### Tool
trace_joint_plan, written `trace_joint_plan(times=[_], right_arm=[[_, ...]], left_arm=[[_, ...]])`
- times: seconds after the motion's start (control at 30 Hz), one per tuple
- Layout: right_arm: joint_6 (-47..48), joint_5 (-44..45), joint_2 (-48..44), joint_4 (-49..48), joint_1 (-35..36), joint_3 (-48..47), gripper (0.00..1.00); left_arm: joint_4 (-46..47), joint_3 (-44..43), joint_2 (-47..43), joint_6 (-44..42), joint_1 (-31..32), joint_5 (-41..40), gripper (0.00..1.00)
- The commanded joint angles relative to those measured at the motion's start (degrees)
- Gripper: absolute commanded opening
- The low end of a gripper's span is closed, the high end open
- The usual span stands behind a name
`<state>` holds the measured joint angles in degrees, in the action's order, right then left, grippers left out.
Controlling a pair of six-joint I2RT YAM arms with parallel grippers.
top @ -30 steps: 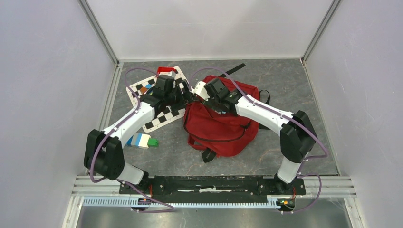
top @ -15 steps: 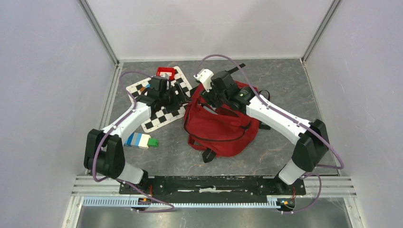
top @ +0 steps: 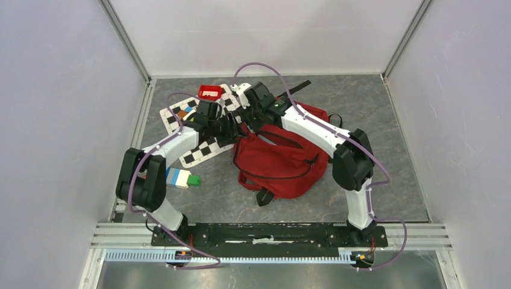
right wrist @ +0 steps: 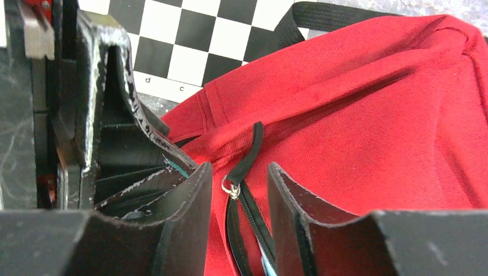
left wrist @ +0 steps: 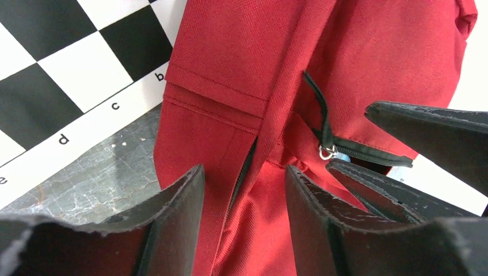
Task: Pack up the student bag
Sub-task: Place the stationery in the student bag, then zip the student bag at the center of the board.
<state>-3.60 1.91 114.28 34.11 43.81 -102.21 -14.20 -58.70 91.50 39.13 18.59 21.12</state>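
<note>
Bag is soft, floppy; left gripper and right gripper gape over its zip (grab the pull).

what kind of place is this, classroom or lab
Most likely a robot lab test cell: plain panel walls box in the table, two arms are bolted to a rail at its edge, and a checkerboard lies by the backpack.
</note>
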Motion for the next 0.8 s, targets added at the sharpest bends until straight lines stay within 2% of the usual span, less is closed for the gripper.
trace_joint_plan(times=[0.0, 0.13, 0.33, 0.43, 0.5, 0.63, 0.77], right_arm=[[-4.11, -0.25, 3.21, 3.66, -0.08, -5.5, 0.43], [-5.06, 0.33, 4.39, 4.19, -0.05, -5.5, 0.41], [-5.59, 2.92, 6.02, 4.39, -0.04, -5.61, 0.38], [-5.7, 3.98, 7.19, 4.3, -0.05, -6.84, 0.37], [-5.99, 4.62, 7.98, 4.09, -0.04, -7.54, 0.36], [-6.03, 6.6, 8.92, 3.76, 0.0, -7.82, 0.33], [-6.19, 9.49, 8.05, 3.73, -0.04, -7.53, 0.12]], left_arm=[[3.96, 0.29, 1.47, -2.38, -0.31, 2.39, 0.56], [5.38, 0.33, 2.56, -2.22, -0.32, 4.53, 0.45], [6.4, 0.6, 3.48, -2.45, -0.31, 6.36, 0.24], [6.98, 0.78, 3.79, -2.38, -0.3, 7.29, 0.1], [7.14, 0.86, 3.74, -2.44, -0.31, 7.35, 0.05], [7.24, 1.12, 3.42, -2.65, -0.31, 7.27, 0.02], [7.21, 1.56, 3.12, -2.16, -0.35, 6.78, 0.02]])
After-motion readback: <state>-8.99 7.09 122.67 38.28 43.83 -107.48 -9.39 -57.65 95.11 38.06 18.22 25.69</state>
